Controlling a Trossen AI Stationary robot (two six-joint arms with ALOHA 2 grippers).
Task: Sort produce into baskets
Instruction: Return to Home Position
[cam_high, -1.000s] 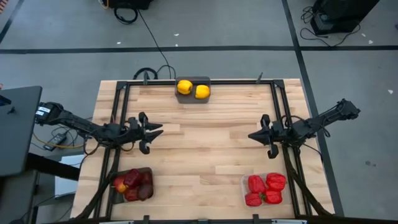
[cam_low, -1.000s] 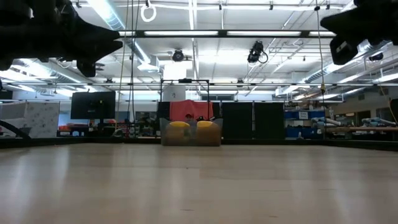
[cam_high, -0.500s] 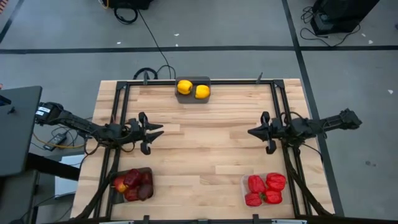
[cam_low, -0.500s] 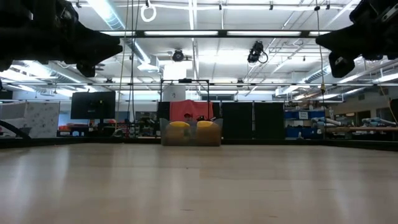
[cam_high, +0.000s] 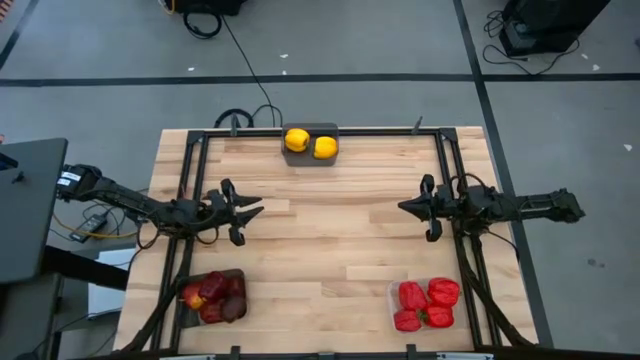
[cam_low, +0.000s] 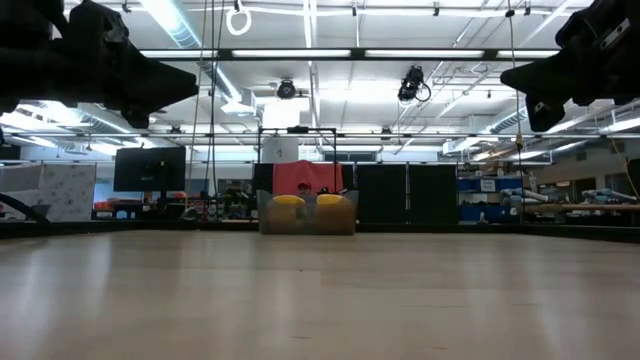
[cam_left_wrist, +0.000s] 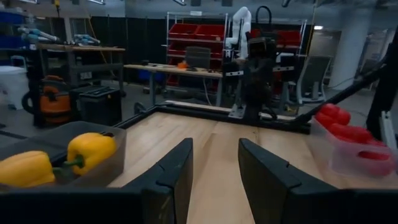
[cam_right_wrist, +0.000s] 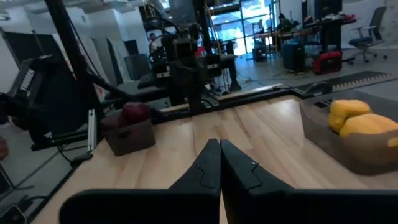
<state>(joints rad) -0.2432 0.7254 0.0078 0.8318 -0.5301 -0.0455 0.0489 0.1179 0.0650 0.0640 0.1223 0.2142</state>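
Observation:
Two yellow fruits (cam_high: 311, 145) lie in a dark basket (cam_high: 334, 130) at the table's far edge, also in the low view (cam_low: 308, 213). Dark maroon and red-orange fruits (cam_high: 213, 297) fill a dark basket (cam_high: 238, 274) at the near left. Red peppers (cam_high: 426, 303) fill a clear basket (cam_high: 393, 293) at the near right. My left gripper (cam_high: 248, 211) hovers open and empty over the table's left side (cam_left_wrist: 216, 146). My right gripper (cam_high: 404, 208) hovers shut and empty over the right side (cam_right_wrist: 219, 144).
A black frame (cam_high: 320, 131) runs along the table's far, left and right sides. Bare wood (cam_high: 330, 240) lies between the two grippers and between the near baskets. Both arms show high above the table top in the low view (cam_low: 120, 75).
My right arm has swung its rear part toward the table's near edge. Its gripper has come down a little and shifted slightly toward the far edge.

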